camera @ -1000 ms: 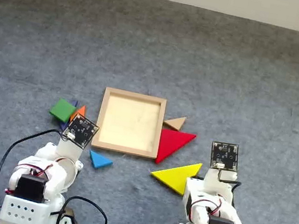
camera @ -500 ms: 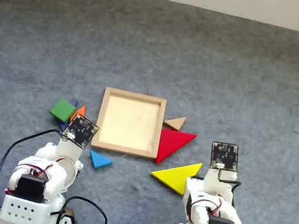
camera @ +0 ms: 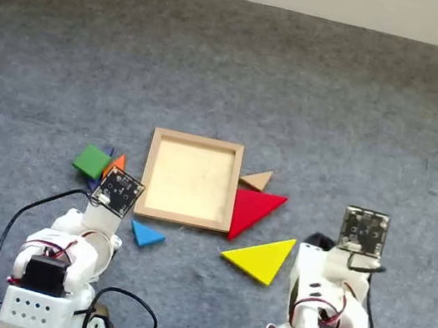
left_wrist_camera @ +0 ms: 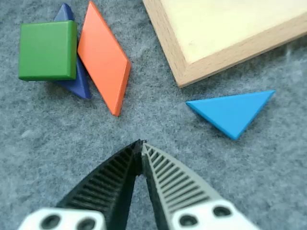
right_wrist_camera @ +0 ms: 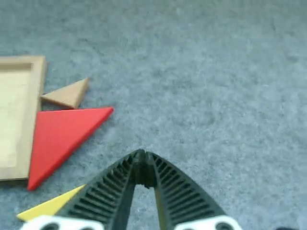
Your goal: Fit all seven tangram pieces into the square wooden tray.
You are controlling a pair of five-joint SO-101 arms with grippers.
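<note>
The square wooden tray (camera: 151,171) lies mid-table with nothing in it. Left of it sit a green square (camera: 91,161), an orange parallelogram (camera: 114,164) and a dark blue piece (left_wrist_camera: 78,81) partly under the green one. A light blue triangle (camera: 145,234) lies near the tray's front left corner. Right of the tray lie a tan triangle (camera: 256,179), a red triangle (camera: 251,211) and a yellow triangle (camera: 261,257). My left gripper (left_wrist_camera: 140,145) is shut, empty, just in front of the orange and blue pieces. My right gripper (right_wrist_camera: 143,155) is shut, empty, right of the red triangle.
Grey carpet covers the table (camera: 339,109). Both arm bases (camera: 45,286) stand at the near edge. A pale wall strip runs along the far edge.
The right arm has swung to the right, uncovering the yellow triangle's corner. The left arm has not moved.
</note>
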